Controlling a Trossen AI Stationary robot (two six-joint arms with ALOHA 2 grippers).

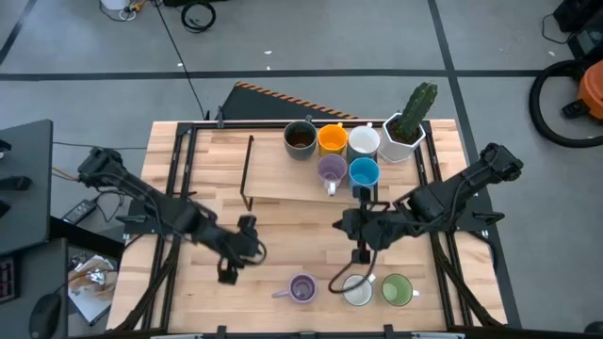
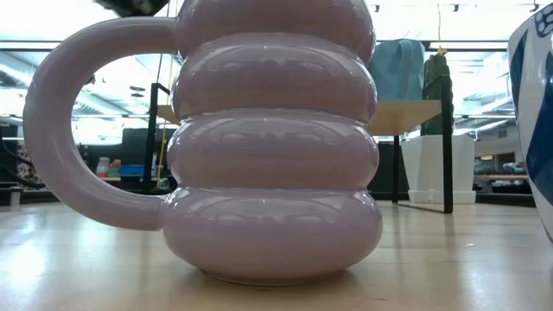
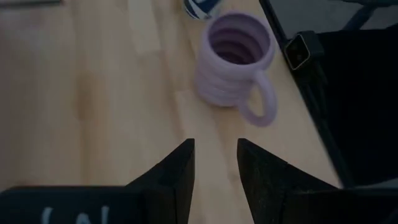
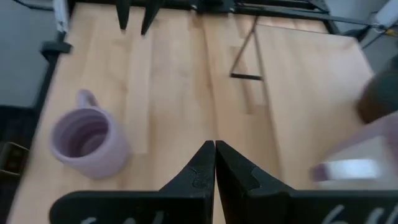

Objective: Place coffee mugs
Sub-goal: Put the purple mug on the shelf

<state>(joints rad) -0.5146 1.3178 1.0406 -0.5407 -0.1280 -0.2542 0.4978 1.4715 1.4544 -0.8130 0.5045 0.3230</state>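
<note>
Nearest the front edge of the counter stand three mugs in a row: a lavender mug, a white mug and a green mug. The lavender mug is ribbed in stacked rings, upright, with a loop handle at its side.

Just behind this row, the left tool hovers near the lavender mug, fingers slightly parted and holding nothing. The right tool hangs just behind the white mug, fingers pressed together and empty.

Farther back, on a raised shelf, five mugs are grouped: a dark grey-green mug, an orange mug, a second white mug, a second lavender mug and a blue mug. A cactus pot stands beside them.

Handling judgement: the mugs appear glazed ceramic, so rigid, moderately heavy, slippery and breakable. Grip across the rim wall, one finger inside and one outside, or pinch the handle loop. The ribbed sides probably offer poor flat contact. Set down gently, clear of neighbouring mugs.
</note>
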